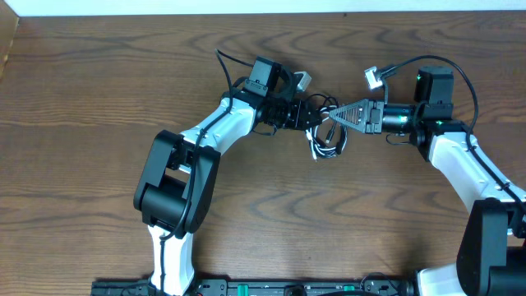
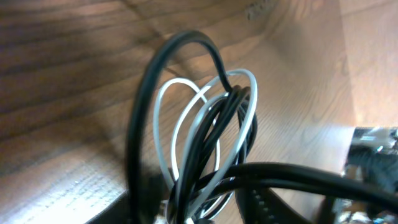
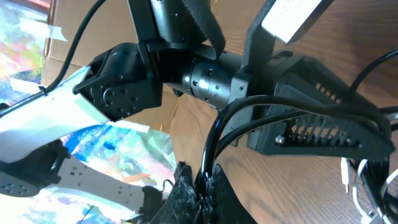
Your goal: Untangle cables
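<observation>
The cables [image 1: 326, 143] are a small tangle of black and white cords hanging between my two grippers at the table's middle. My left gripper [image 1: 311, 115] is closing on the bundle. In the left wrist view a white cord [image 2: 163, 118] and black cords [image 2: 142, 106] loop up out of the left gripper's jaws [image 2: 205, 214]. My right gripper [image 1: 333, 117] faces the left one, almost touching it. It is shut on one black cord [image 3: 214, 140] that rises from the right gripper's jaws [image 3: 202, 186]. White loops [image 3: 356, 182] show at the right edge.
A white camera is mounted on the left gripper, and another white camera with a black cord is mounted on the right gripper. The wooden table [image 1: 99, 90] has a raised edge along the far and left sides.
</observation>
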Robot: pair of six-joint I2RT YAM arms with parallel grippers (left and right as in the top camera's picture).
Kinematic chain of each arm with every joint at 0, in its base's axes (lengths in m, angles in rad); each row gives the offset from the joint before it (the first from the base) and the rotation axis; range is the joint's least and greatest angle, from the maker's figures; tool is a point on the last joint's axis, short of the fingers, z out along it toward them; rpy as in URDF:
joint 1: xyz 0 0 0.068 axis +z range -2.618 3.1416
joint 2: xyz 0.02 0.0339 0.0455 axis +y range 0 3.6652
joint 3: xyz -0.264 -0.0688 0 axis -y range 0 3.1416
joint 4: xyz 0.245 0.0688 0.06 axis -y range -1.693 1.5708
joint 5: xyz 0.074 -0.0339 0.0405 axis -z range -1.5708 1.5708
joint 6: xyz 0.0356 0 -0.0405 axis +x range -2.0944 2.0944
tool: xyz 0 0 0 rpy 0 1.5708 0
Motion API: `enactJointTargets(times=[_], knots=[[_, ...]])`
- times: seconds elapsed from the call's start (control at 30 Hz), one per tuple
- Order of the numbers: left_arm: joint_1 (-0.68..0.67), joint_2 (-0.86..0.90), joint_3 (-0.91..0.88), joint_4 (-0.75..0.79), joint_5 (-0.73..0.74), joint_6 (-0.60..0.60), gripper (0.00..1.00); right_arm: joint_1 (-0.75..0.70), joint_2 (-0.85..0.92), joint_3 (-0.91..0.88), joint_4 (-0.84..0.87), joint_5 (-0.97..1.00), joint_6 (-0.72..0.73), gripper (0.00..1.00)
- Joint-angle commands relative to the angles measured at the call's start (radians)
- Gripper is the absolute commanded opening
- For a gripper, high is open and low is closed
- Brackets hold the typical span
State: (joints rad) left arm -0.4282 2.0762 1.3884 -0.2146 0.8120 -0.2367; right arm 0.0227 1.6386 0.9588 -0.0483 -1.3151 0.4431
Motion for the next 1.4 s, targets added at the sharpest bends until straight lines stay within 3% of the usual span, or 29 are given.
enactJointTargets(times=[0.0,0.23,0.27,0.33,0.47,0.53,0.73,1.1,1.37], knots=[[0.0,0.015,0.001,-0.001,0.033,0.016,0.27,0.005,-0.023,0.007,-0.001,-0.001,-0.03,0.01],[-0.003,0.016,-0.01,-0.005,0.027,0.016,0.24,0.005,-0.023,0.007,-0.005,0.0,-0.029,0.01],[-0.004,0.016,-0.014,-0.009,0.017,0.016,0.22,0.005,-0.023,0.007,-0.007,0.002,-0.03,0.01],[-0.005,0.016,-0.025,-0.028,-0.019,0.024,0.08,0.005,-0.023,0.007,-0.015,0.02,-0.03,0.01],[0.0,0.002,-0.025,-0.129,-0.22,0.064,0.07,0.005,-0.023,0.007,-0.105,0.175,-0.048,0.01],[0.009,-0.051,-0.023,-0.182,-0.317,0.066,0.07,0.002,-0.023,0.007,-0.251,0.436,-0.047,0.01],[0.014,-0.281,-0.023,-0.22,-0.334,0.068,0.07,0.002,-0.023,0.007,-0.446,0.844,-0.037,0.01],[0.037,-0.597,-0.023,-0.286,-0.335,0.063,0.07,0.002,-0.023,0.007,-0.563,1.166,-0.029,0.01],[0.129,-0.663,-0.023,-0.329,-0.335,0.021,0.07,-0.031,-0.023,0.007,-0.584,1.167,-0.034,0.01]])
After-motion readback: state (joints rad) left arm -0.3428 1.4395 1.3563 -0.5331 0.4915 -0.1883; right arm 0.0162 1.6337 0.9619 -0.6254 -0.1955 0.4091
